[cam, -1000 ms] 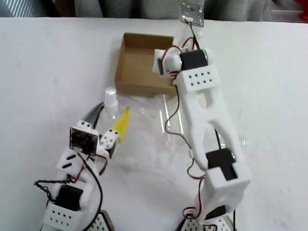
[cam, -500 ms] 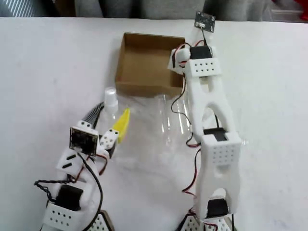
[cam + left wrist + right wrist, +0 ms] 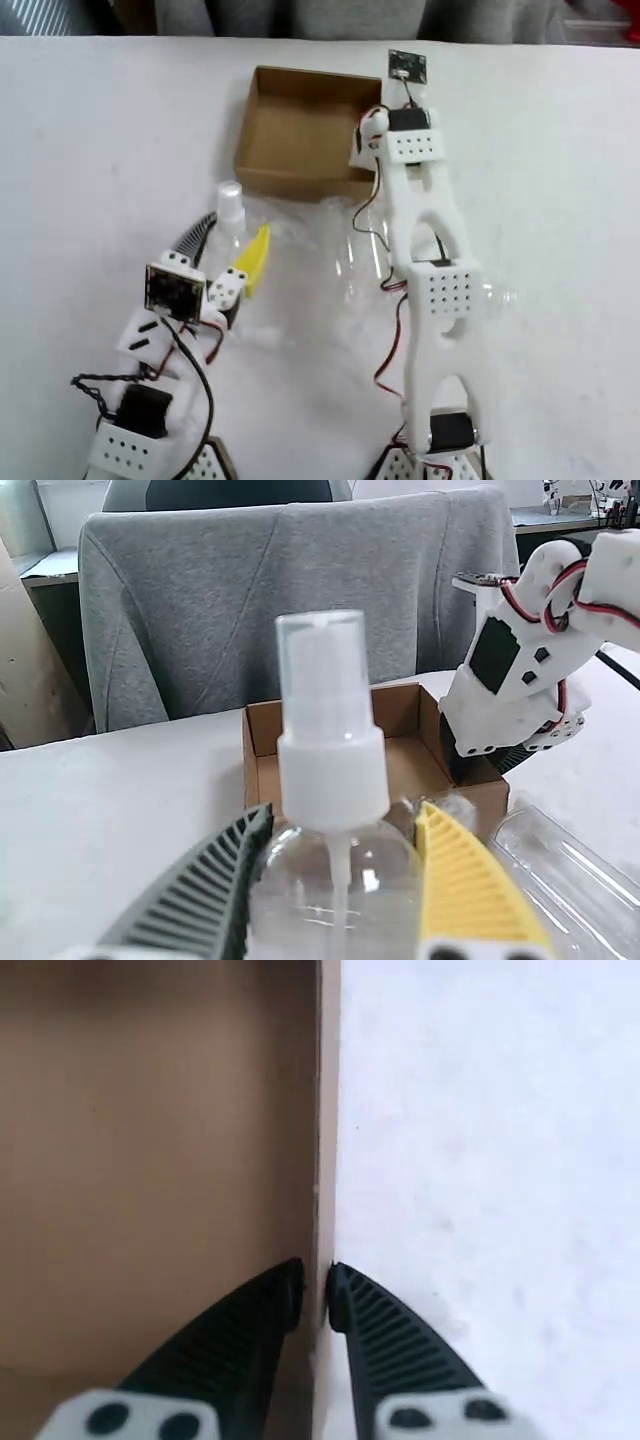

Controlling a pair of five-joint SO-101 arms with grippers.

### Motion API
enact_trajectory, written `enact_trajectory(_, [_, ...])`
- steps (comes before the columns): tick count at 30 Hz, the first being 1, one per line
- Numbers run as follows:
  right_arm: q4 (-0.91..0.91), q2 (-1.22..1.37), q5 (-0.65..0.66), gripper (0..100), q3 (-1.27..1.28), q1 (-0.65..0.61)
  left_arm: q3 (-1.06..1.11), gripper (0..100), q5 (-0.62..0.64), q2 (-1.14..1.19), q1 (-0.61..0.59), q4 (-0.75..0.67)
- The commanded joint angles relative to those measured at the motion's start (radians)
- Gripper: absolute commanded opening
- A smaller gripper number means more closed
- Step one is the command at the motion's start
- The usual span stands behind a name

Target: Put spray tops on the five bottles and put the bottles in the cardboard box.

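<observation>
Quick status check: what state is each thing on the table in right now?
bottle: upright, held in left gripper
spray top: fitted on that bottle
left gripper: shut on bottle
cardboard box: open, nothing seen inside
right gripper: shut on the box's side wall

White arms (image 3: 445, 300), red-black cables (image 3: 384, 362); left claw (image 3: 345, 820) ribbed grey and yellow, perhaps plastic

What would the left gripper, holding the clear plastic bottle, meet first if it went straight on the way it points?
Probably the near wall of the open brown cardboard box: it lies straight ahead of the left gripper and the clear plastic bottle it clamps, though depth is unclear.
</observation>
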Motion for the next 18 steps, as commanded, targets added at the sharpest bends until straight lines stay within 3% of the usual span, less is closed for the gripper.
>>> enact_trajectory(1, [0.085, -0.015, 0.066, 1.6, -0.104, 0.001, -0.009, 8, -0.009, -0.016, -0.001, -0.009])
enact_trajectory(13, [0.334, -0.015, 0.499, 1.6, -0.227, 0.007, -0.009, 8, -0.009, -0.016, -0.001, -0.009])
enact_trajectory(18, [0.392, -0.015, 0.588, 1.6, -0.227, 0.007, -0.009, 8, -0.009, -0.016, -0.001, -0.009])
